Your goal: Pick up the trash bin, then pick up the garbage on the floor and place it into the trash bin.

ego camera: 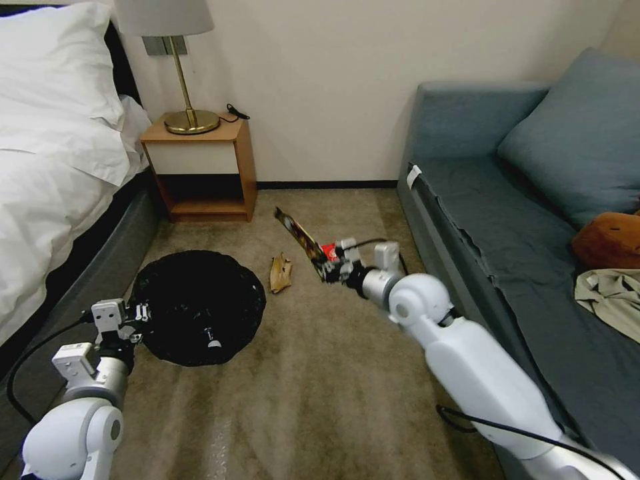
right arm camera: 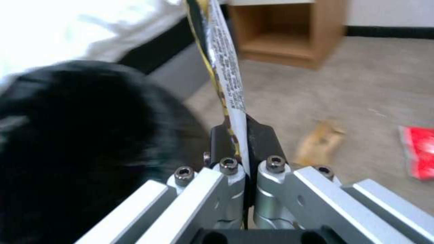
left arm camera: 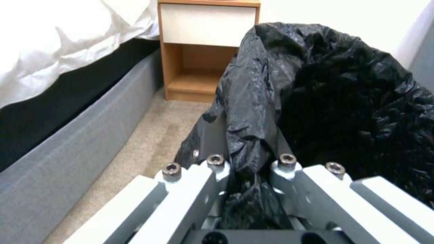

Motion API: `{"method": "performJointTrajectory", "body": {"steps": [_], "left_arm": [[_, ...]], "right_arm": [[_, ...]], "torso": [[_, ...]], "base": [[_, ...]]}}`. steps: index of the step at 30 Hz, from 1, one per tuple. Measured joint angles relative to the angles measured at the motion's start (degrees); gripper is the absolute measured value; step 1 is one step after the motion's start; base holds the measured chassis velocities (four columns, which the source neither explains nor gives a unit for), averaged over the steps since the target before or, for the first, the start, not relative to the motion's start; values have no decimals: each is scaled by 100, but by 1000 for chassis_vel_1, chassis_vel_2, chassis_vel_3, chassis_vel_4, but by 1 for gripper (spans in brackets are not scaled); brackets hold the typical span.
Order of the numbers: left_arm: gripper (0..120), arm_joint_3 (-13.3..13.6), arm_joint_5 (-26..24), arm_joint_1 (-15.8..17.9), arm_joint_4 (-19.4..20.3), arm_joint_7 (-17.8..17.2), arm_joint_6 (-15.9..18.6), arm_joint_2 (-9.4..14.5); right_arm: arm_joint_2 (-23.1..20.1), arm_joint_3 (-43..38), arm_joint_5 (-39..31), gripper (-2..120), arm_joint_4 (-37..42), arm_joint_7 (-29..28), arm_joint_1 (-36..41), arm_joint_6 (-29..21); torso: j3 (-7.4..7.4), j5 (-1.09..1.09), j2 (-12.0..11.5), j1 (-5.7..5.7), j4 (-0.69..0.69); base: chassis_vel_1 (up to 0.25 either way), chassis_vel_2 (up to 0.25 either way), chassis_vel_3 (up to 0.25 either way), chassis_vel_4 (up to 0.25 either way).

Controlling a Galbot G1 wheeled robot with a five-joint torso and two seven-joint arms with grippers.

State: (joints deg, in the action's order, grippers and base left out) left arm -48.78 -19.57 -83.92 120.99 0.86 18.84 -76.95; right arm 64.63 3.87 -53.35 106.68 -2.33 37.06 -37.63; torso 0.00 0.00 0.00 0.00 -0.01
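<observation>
Head view, wrinkly black-lined trash bin (ego camera: pixel 198 307), flat yellow-brown wrapper (ego camera: pixel 298 235)

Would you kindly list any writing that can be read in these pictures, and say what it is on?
Nothing can be read.
Snack wrapper, held in the shut right pincer: lines of small print, too blurred.
Red packet on the carpet: no legible marks.
Trash bin, held by the left pincer: no writing.

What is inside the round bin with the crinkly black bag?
A clear bottle with a white cap lies inside the black-bagged trash bin. The dark bag hides anything else in there.
</observation>
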Motion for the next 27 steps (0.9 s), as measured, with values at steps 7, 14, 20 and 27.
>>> {"method": "performJointTrajectory", "body": {"steps": [7, 14, 20, 27], "left_arm": [[4, 51, -30, 27, -82, -6, 25, -11], [4, 82, -16, 49, -81, -18, 34, -34], [4, 41, -57, 41, 3, -18, 69, -50], [4, 37, -62, 89, 2, -21, 74, -55]], "right_arm": [[579, 957, -65, 0, 197, -164, -142, 130], [1060, 1455, 113, 0, -198, -295, -248, 229], [1388, 1683, 587, 7, -1002, -586, -104, 334], [1343, 1728, 869, 33, -1133, -698, 78, 459]], "torso": [[0, -1, 0, 0, 2], [0, -2, 0, 0, 2], [0, -2, 0, 0, 1], [0, -1, 0, 0, 1]], "base": [[0, 0, 0, 0], [0, 0, 0, 0], [0, 0, 0, 0], [0, 0, 0, 0]]}}
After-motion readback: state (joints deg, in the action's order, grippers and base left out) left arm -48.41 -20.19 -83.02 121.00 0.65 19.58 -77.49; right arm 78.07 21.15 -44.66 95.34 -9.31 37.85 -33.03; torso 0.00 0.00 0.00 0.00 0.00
